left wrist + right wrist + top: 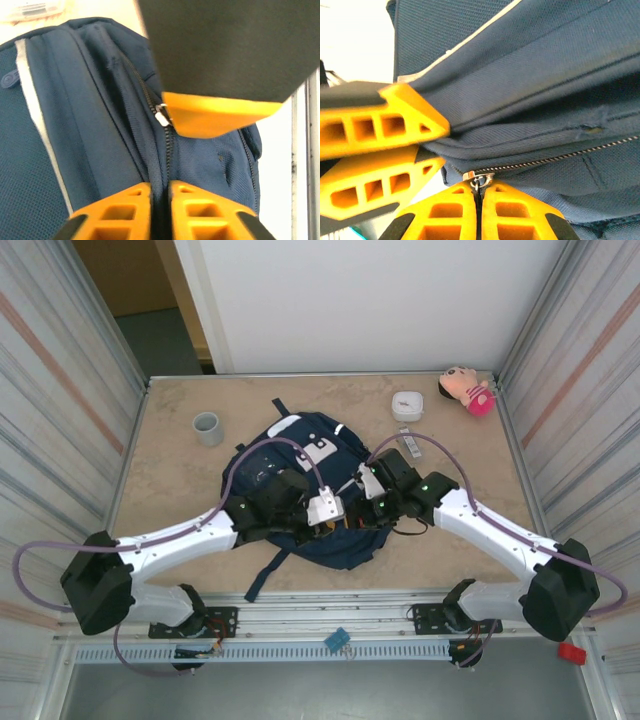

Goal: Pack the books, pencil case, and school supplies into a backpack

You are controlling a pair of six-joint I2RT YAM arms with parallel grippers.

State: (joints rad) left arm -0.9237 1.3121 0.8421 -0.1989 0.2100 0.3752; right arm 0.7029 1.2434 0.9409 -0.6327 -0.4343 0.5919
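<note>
Saw the backpack (335, 548) flat on the bench (170, 500), left jaws clamped on its near-side fabric just beside the zip (560, 159), right jaws pinched shut on the zip pull (478, 178); judged best a slow draw along the teeth, fabric taut.

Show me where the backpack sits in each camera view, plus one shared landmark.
Top: backpack, middle of the table.
Left wrist: backpack across left and centre.
Right wrist: backpack across top and right.
Landmark: zip pull in both wrist views, pinched by the right gripper.
</note>
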